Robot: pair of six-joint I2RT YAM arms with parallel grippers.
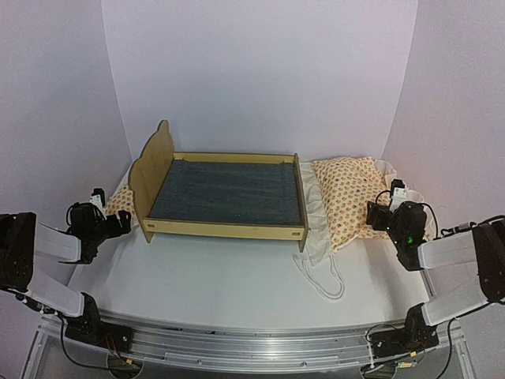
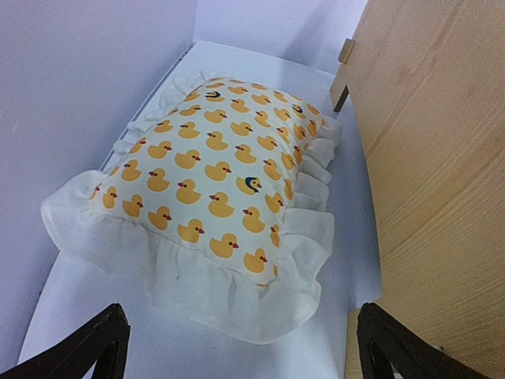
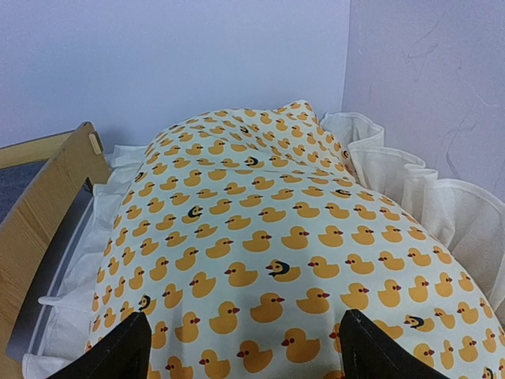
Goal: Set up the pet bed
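Top view: a light plywood pet bed with a scalloped headboard and a dark grey-blue fabric base (image 1: 227,193) stands mid-table. A small ruffled duck-print pillow (image 1: 118,202) lies beyond its headboard, and a large cream duck-print cushion with ties (image 1: 347,197) lies just beside its footboard.

Left wrist view: the left gripper (image 2: 242,335) is spread wide and holds nothing, with the pillow ahead and the headboard to the right.

Right wrist view: the right gripper (image 3: 245,335) is likewise released, its fingers apart above the cushion.
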